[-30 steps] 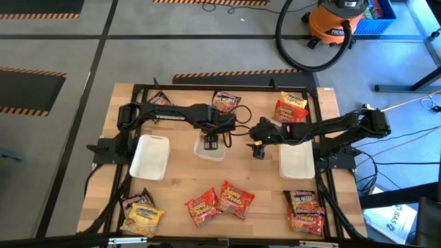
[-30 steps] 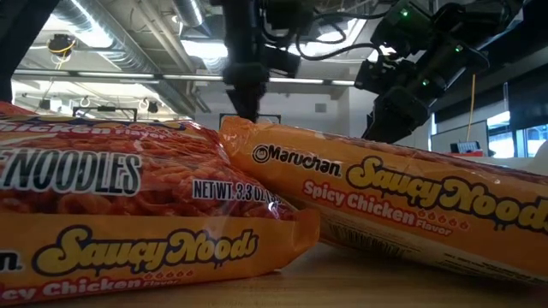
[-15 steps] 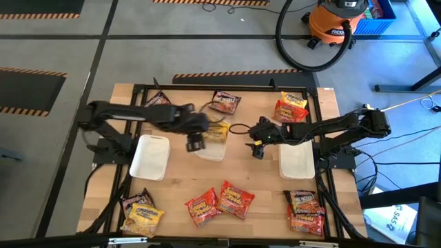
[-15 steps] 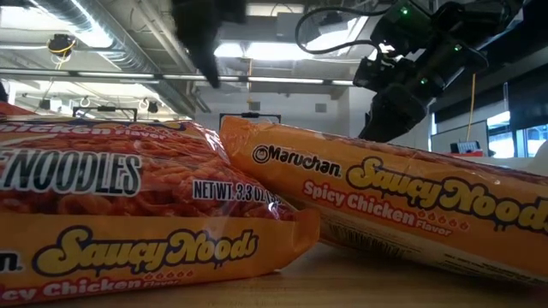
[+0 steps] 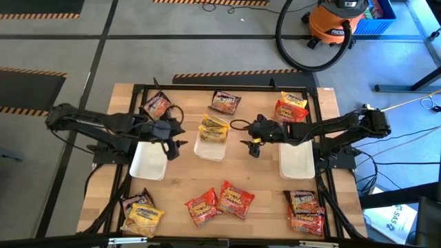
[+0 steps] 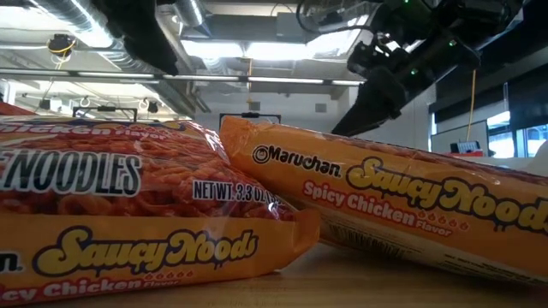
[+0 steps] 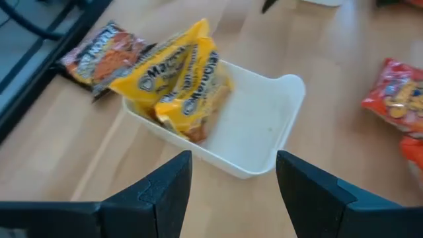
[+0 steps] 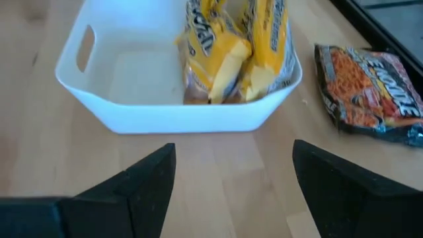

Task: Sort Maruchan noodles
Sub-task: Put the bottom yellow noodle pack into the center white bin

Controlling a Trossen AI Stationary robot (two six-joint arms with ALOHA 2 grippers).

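Two yellow noodle packets (image 5: 213, 129) lean together in one end of the middle white tray (image 5: 210, 148), propped on its floor and wall; they also show in the left wrist view (image 7: 178, 79) and right wrist view (image 8: 231, 46). My left gripper (image 5: 173, 142) hovers open over the left white tray's (image 5: 148, 162) right edge, left of the middle tray (image 7: 264, 132). My right gripper (image 5: 251, 146) hangs open to the right of that tray (image 8: 132, 106). In both wrist views, my left gripper (image 7: 234, 165) and my right gripper (image 8: 234, 158) have nothing between their fingers.
Dark packets lie at the far edge (image 5: 157, 105) (image 5: 225, 101), a red and a yellow one at far right (image 5: 291, 108). Red-orange packets (image 5: 220, 202) lie near the front, with stacks at front left (image 5: 141, 212) and front right (image 5: 305, 210). A third white tray (image 5: 296, 160) stands at the right.
My left gripper has drawn back from above the middle tray toward the table's left edge, rising a little and tipping from pointing down to slanting. The yellow packets that it covered now show in the tray. My right gripper has tipped up slightly in place.
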